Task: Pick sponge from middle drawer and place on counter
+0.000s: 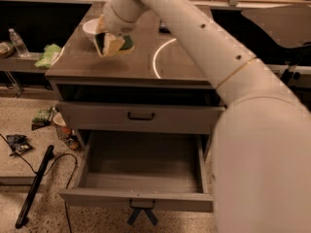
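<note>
My gripper point(112, 41) is over the left part of the counter point(141, 64), just in front of a white bowl. It is opening around the sponge point(127, 43), whose dark green face and yellow foam show between the fingers. The sponge is still clear above the counter top. The white arc line point(156, 58) lies to the right of the gripper. The middle drawer point(138, 199) is pulled wide open below, its inside bare, with blue ribbon strips point(141, 214) hanging from its handle. My arm fills the right side of the view.
The white bowl point(89, 28) stands partly hidden behind the gripper. A small dark object point(165, 29) lies at the back of the counter. The upper drawer with a plain black handle point(141, 116) is shut. A pale green cloth point(48, 55) and a bottle point(18, 42) are at the left. A black stick point(34, 186) and litter lie on the floor.
</note>
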You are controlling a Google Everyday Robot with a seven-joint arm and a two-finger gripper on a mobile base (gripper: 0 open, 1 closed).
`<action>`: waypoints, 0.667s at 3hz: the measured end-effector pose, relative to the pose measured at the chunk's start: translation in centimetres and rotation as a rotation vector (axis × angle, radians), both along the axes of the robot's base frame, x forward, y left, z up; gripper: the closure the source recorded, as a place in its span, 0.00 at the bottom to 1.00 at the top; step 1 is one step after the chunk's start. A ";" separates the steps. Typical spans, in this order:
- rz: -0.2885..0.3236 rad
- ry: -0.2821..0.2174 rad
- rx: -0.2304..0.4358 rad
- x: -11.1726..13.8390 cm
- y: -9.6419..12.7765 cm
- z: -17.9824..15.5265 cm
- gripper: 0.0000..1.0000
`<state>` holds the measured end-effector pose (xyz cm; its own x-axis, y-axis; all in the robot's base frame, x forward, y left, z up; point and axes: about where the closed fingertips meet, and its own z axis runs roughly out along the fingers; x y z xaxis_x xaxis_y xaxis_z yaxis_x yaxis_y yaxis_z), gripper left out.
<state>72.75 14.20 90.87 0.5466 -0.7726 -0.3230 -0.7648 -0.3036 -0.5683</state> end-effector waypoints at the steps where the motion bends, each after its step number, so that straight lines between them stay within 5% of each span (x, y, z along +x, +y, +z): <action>1: 0.051 0.020 0.009 0.5 4.0 -0.1 0.40; 2: 0.070 -0.008 0.026 1.1 4.4 0.8 0.17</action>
<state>73.83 18.56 91.64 0.6017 -0.7238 -0.3377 -0.7376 -0.3413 -0.5827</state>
